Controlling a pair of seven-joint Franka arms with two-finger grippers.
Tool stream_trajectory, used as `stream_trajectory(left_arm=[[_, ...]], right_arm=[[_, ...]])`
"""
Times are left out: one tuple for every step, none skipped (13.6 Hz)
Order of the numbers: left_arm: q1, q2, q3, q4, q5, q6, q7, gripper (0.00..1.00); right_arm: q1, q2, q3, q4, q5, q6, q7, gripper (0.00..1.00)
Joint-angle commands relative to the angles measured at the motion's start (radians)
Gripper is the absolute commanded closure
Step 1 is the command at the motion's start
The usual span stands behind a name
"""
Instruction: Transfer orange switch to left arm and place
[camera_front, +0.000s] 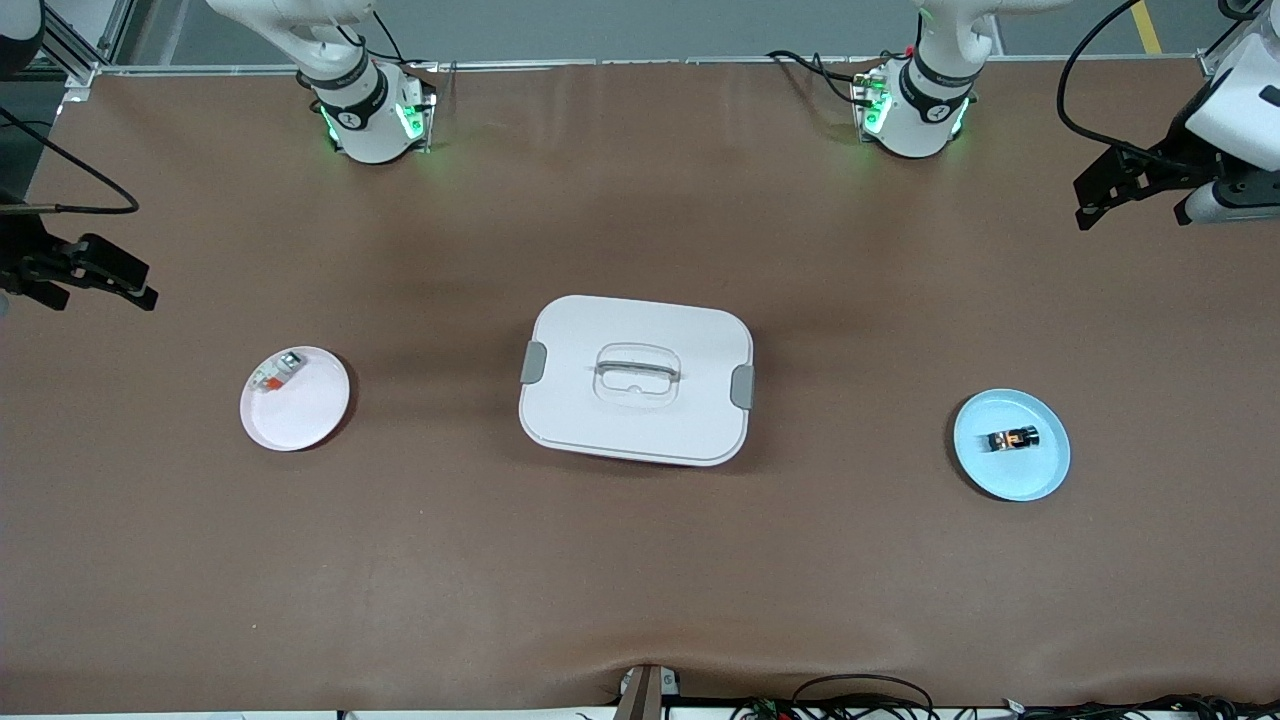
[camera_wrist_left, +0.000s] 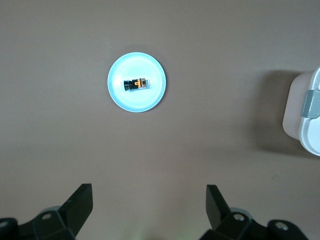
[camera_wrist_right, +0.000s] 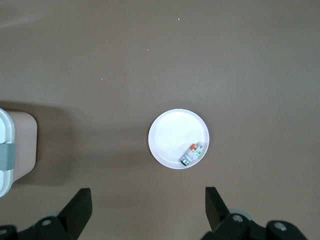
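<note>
The left gripper (camera_front: 1085, 205) is hanging with its fingers spread wide and empty, up over the bare table at the left arm's end, and the right gripper (camera_front: 140, 290) is waiting the same way, spread and empty, over the right arm's end. In the left wrist view the orange switch (camera_wrist_left: 138, 83) is showing at about twelve o'clock from the midpoint between the fingers, lying on its side in the middle of the blue plate (camera_wrist_left: 117, 95). It is looking tiny, rigid and light, probably smooth plastic that could skid or roll on the plate, so pinching across its black barrel seems safest. The box (camera_front: 636, 380) is sitting closed at the table's centre, between the blue plate and the white plate (camera_front: 310, 415), which is holding a small white-grey component (camera_front: 276, 371).
</note>
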Motion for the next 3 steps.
stream_trajectory(left_arm=[[0.009,0.01,0.0,0.03,-0.024,-0.044,-0.018,0.0],[0.012,0.012,0.0,0.041,-0.024,-0.053,-0.018,0.0],[0.012,0.012,0.0,0.041,-0.024,-0.056,-0.02,0.0]], right_arm=[[0.0,-0.011,0.0,-0.003,-0.021,-0.008,-0.005,0.0],[-0.001,-0.011,-0.003,-0.001,-0.023,-0.008,-0.005,0.0],[-0.004,-0.011,-0.005,0.003,-0.023,-0.008,-0.005,0.0]])
